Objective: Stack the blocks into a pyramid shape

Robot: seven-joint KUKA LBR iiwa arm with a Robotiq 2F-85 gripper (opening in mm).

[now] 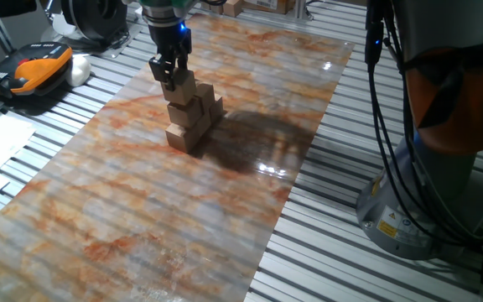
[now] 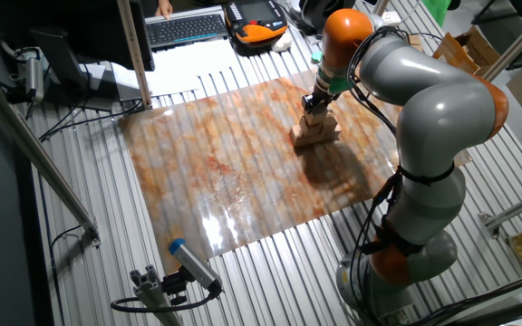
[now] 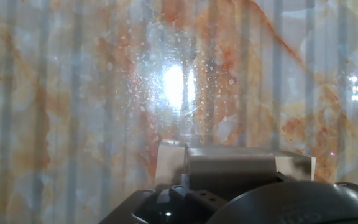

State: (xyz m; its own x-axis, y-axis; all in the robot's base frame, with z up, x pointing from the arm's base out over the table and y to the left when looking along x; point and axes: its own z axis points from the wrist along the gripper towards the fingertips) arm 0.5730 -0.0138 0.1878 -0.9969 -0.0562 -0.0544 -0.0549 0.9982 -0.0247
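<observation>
A stepped pile of tan wooden blocks (image 1: pixel 198 116) stands on the marbled mat (image 1: pixel 141 210), towards its far end; in the other fixed view the pile (image 2: pixel 316 133) sits just under the arm's wrist. My gripper (image 1: pixel 171 77) points down at the pile's peak, its dark fingers on either side of the top block (image 1: pixel 184 87) and shut on it. That block (image 3: pixel 229 165) fills the bottom of the hand view, blurred and close. Seen from the other side, the gripper (image 2: pixel 314 102) hides the top of the pile.
The robot's grey base (image 1: pixel 426 193) and black cables stand to the right of the mat. An orange-and-black device (image 1: pixel 36 67) and papers lie at the left. A keyboard (image 2: pixel 187 27) sits at the back, and a blue-tipped camera is mounted on a stand off the mat's near edge.
</observation>
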